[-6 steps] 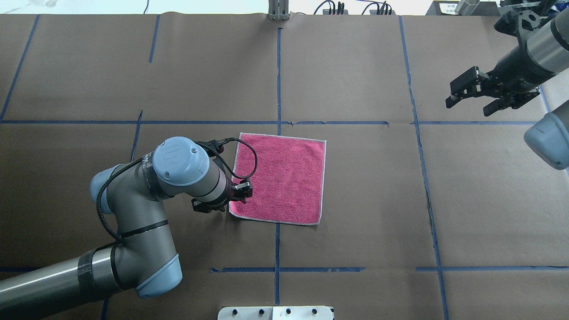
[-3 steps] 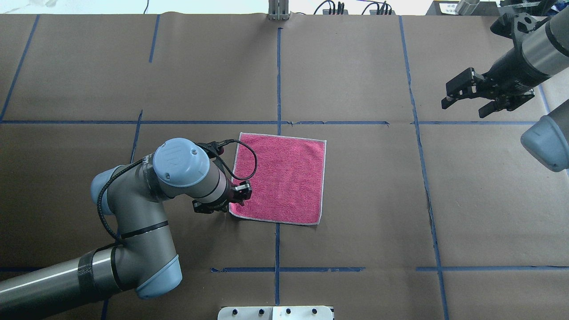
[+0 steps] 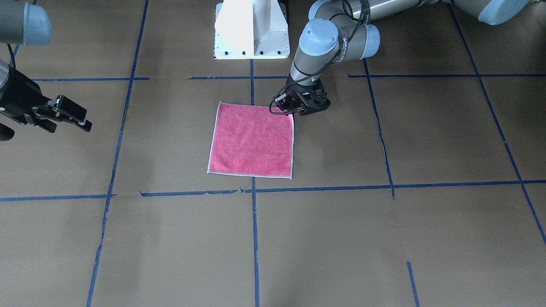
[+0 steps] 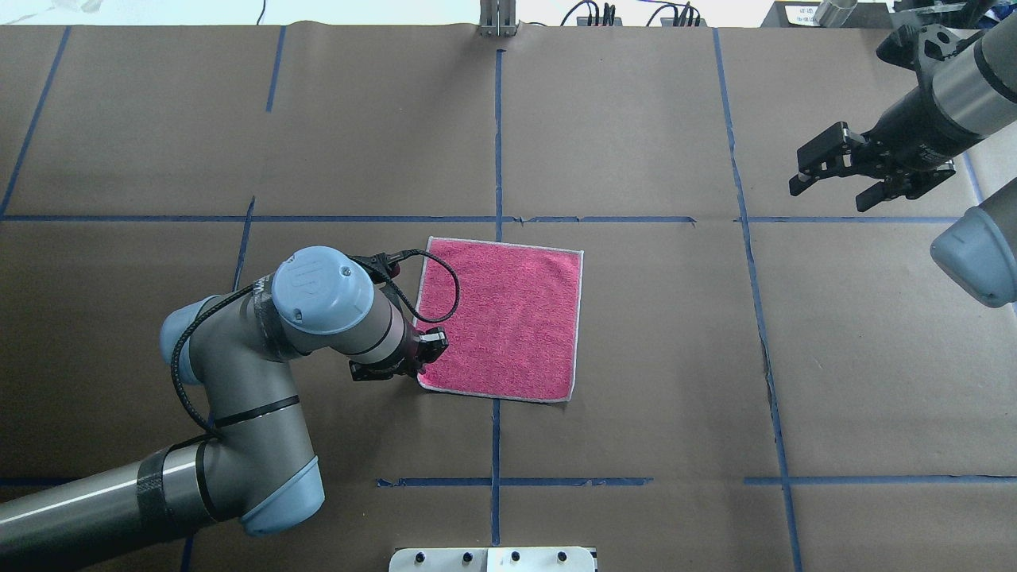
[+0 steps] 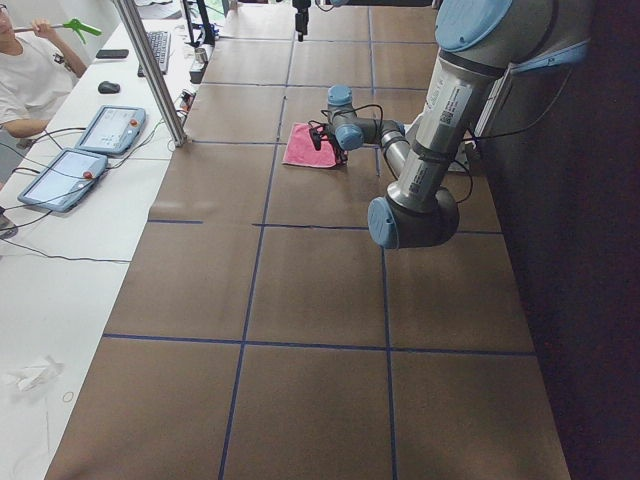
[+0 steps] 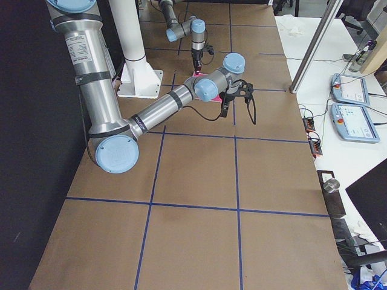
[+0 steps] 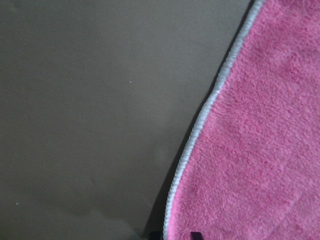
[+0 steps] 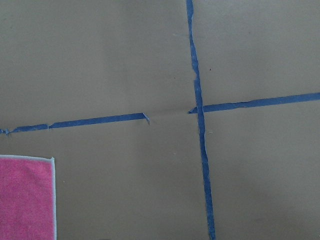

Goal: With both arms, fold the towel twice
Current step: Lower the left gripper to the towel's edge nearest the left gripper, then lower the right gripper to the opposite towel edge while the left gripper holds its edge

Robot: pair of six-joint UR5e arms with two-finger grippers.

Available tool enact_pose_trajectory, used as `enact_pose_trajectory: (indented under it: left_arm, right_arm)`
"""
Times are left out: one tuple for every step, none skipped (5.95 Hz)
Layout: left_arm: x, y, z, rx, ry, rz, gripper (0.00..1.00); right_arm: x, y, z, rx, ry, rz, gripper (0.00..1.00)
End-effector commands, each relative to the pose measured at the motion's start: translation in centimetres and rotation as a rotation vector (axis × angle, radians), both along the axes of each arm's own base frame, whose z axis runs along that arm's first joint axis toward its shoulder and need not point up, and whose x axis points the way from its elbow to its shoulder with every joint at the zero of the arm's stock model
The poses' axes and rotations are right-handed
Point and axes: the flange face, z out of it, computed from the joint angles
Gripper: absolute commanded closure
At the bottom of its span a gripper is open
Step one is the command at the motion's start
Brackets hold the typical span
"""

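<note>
Towel (image 4: 508, 318) corner under left end effector (image 4: 417, 364)

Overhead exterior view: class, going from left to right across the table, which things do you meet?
Silver-grey jointed left arm → pink-red square terry towel → black two-finger right gripper.

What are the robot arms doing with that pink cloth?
The robot is meant to fold the towel twice. It lies flat and unfolded, pink side up, on the table. The left gripper is down at the towel's corner nearest the robot's left and looks to be pinching it. The right gripper hangs open, far off to the side, touching nothing. No fold has been made yet.
</note>
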Motion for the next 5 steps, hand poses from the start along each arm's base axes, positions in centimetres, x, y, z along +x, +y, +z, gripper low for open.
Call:
enact_pose_trajectory:
  left_arm:
    - [-0.5,0.4,0.8,-0.006,-0.008,0.005,0.91]
    - [-0.5,0.4,0.8,-0.006,-0.008,0.005,0.94]
    - [-0.6,0.5,0.5,-0.003,-0.003,0.005,0.97]
    - [-0.5,0.5,0.3,-0.002,0.000,0.006,0.98]
    - [-0.5,0.7,0.3,-0.009,0.003,0.017,0.98]
  right_arm:
    - [-0.3,0.2,0.0,-0.002,-0.001,-0.006,0.00]
    - [-1.4,0.7,-0.3,-0.033,-0.003,-0.003,0.00]
    - [-3.3,1.5,-0.6,-0.057,0.000,-0.003,0.00]
    - [-6.8,3.0,-1.3,-0.092,0.000,0.029,0.00]
    - [-11.9,5.7,-2.1,-0.154,-0.010,0.105,0.00]
